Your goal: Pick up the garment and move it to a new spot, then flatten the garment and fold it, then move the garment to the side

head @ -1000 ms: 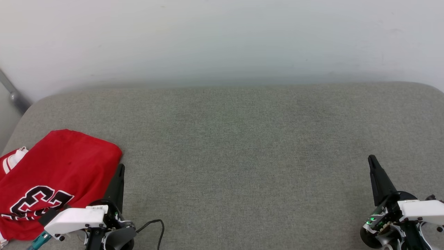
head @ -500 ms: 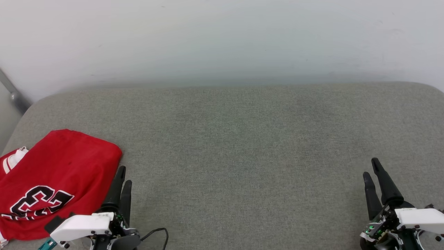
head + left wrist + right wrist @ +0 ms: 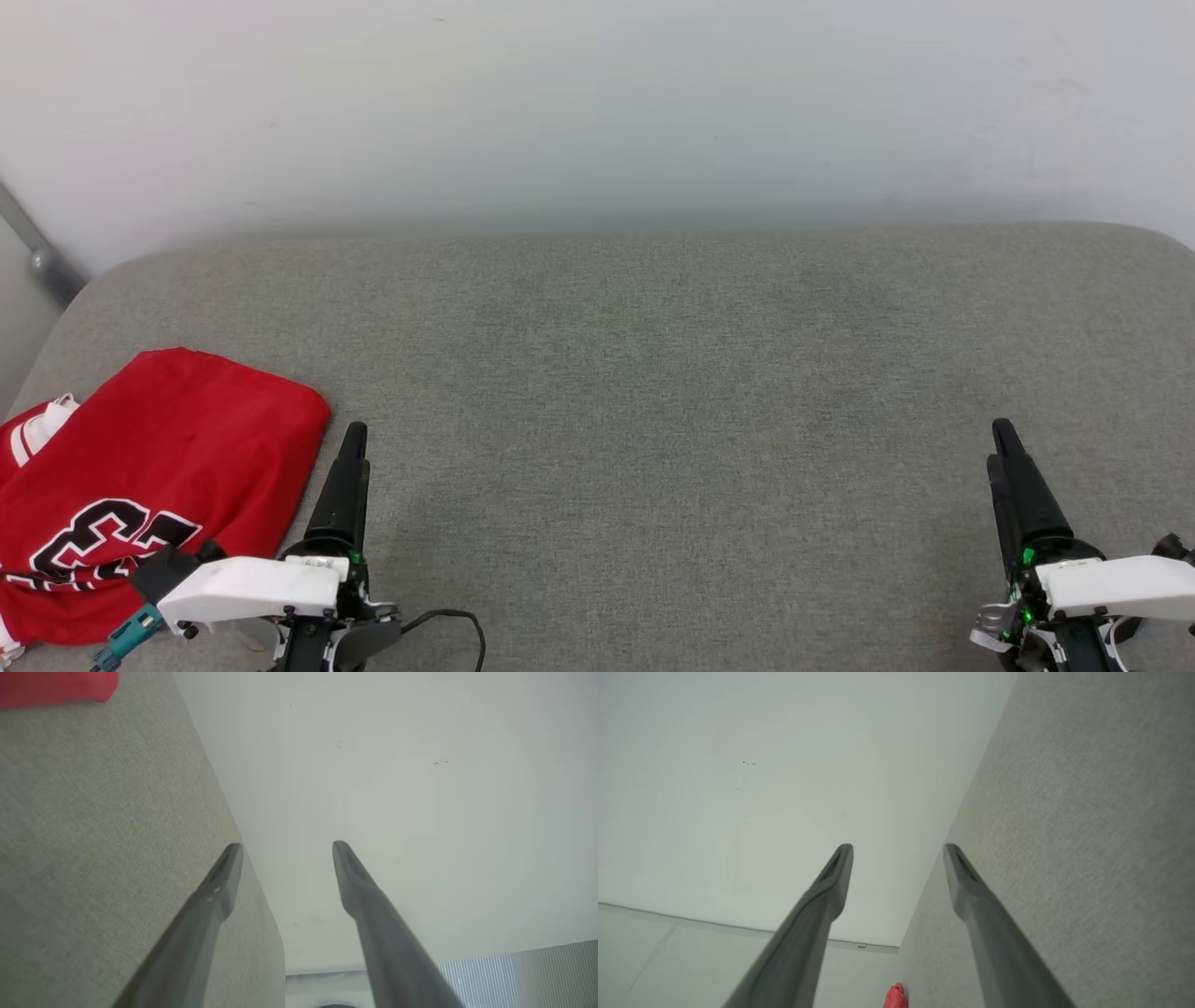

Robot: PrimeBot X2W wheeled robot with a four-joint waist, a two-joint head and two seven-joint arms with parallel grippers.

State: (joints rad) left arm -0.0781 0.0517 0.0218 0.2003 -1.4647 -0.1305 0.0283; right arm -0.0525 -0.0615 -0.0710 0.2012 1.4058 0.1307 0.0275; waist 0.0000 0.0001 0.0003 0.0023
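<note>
Shirt (image 3: pixel 159 467) lies folded just beside my left fingers (image 3: pixel 219 886), which, like my right fingers (image 3: pixel 831 882), spread wide, empty.

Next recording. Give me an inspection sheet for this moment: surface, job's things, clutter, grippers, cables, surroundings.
Surface: grey fabric pad with rounded far corners, smooth.
Job's things: red garment lies folded in a bundle at the pad's left side, black number print up, white trim showing at its left.
Clutter: nothing seen.
Grippers: left gripper open, holding nothing, beside the garment's right edge; right gripper open, holding nothing, at the pad's near right.
Cables: black cable loops out beside the left wrist, over the pad's near edge.
Surroundings: pale wall behind the pad; grey metal bar at far left.
</note>
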